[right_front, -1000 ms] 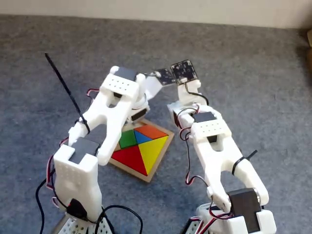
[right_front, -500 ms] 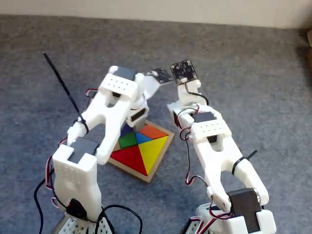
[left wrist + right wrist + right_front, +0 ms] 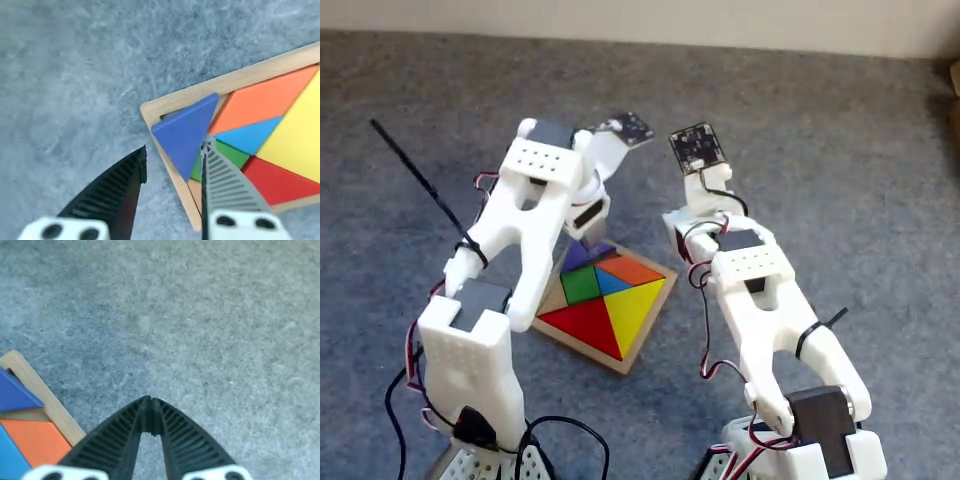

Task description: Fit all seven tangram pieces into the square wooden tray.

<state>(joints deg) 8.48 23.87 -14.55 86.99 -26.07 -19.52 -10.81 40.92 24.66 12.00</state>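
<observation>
The square wooden tray (image 3: 655,315) lies on the grey carpet between my two arms. Inside it lie a red triangle (image 3: 585,325), yellow triangle (image 3: 635,305), orange piece (image 3: 630,270), green piece (image 3: 582,287) and light blue triangle (image 3: 613,283). A dark blue triangle (image 3: 187,132) lies askew in the far corner, one edge riding over the tray rim (image 3: 175,102). My left gripper (image 3: 174,148) hangs open just above that corner, holding nothing. My right gripper (image 3: 150,412) is shut and empty over bare carpet, beside the tray corner (image 3: 45,400).
Grey carpet (image 3: 840,180) surrounds the tray on all sides. A black cable tie (image 3: 415,175) sticks out from the left arm (image 3: 535,190). A pale wall base runs along the back, and a brown object (image 3: 955,85) touches the right edge.
The left arm has swung back and to the left, uncovering the dark blue triangle in the tray's far corner. The right arm has kept still.
</observation>
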